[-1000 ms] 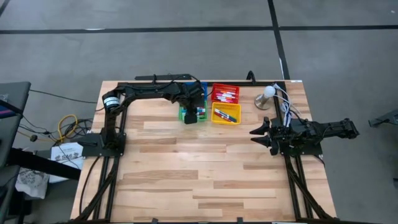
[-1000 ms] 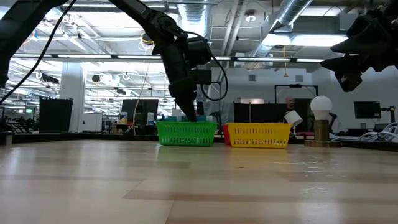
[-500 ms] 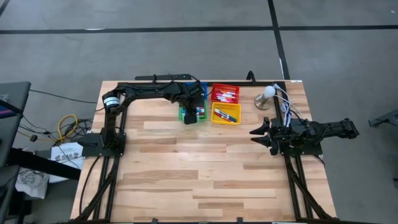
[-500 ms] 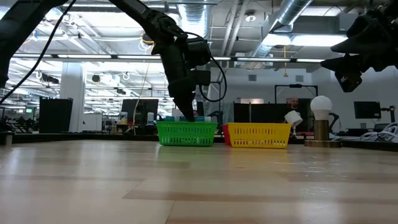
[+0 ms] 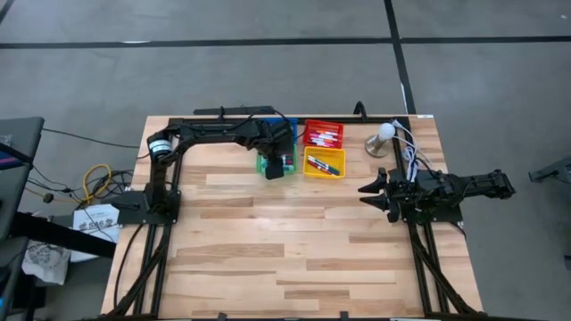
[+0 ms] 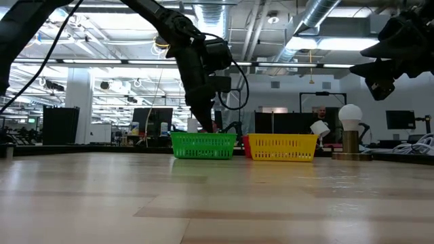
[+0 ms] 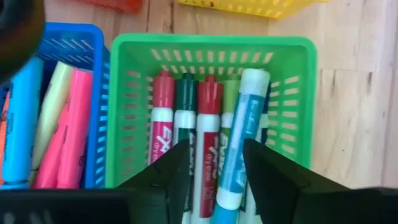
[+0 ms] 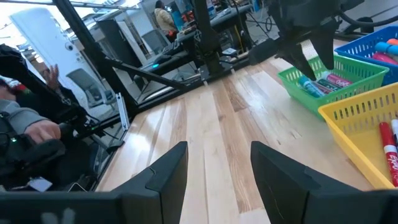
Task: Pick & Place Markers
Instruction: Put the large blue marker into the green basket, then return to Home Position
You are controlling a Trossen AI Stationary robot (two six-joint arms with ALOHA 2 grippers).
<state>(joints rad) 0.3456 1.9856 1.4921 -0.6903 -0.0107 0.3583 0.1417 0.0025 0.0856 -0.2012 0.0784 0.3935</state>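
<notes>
Your left gripper (image 7: pixel 214 171) has its fingers (image 7: pixel 171 171) spread apart, and between them, lower down, you see the markers (image 7: pixel 205 143) lying side by side in the green bin (image 7: pixel 211 50): red-capped, dark green, another red, a light green one, and a light blue-and-white one (image 7: pixel 239 140) resting tilted on top of the others (none of them is pinched; the pads stand clear on either side). In the low view that gripper (image 6: pixel 203 124) hangs just above the green bin's (image 6: pixel 203 146) rim, with the arm dropping in steeply from above. Just beside the green bin sits a blue bin (image 7: pixel 65 46) holding pink, pale yellow and blue markers (image 7: pixel 59 124), and the yellow bin (image 5: pixel 324 164) next to it on the other side holds a few more, with a red bin (image 5: pixel 323 134) of markers behind that. All four bins stand close together at the far edge of the table (image 5: pixel 268 241). Your right gripper (image 8: pixel 217 168) waits well apart at the right edge of the table, raised off the wood, its fingers (image 8: pixel 165 171) parted and holding nothing. A white-topped lamp (image 5: pixel 384 138) stands near the red bin, and a person's hand (image 8: pixel 40 130) shows in the room beyond.
</notes>
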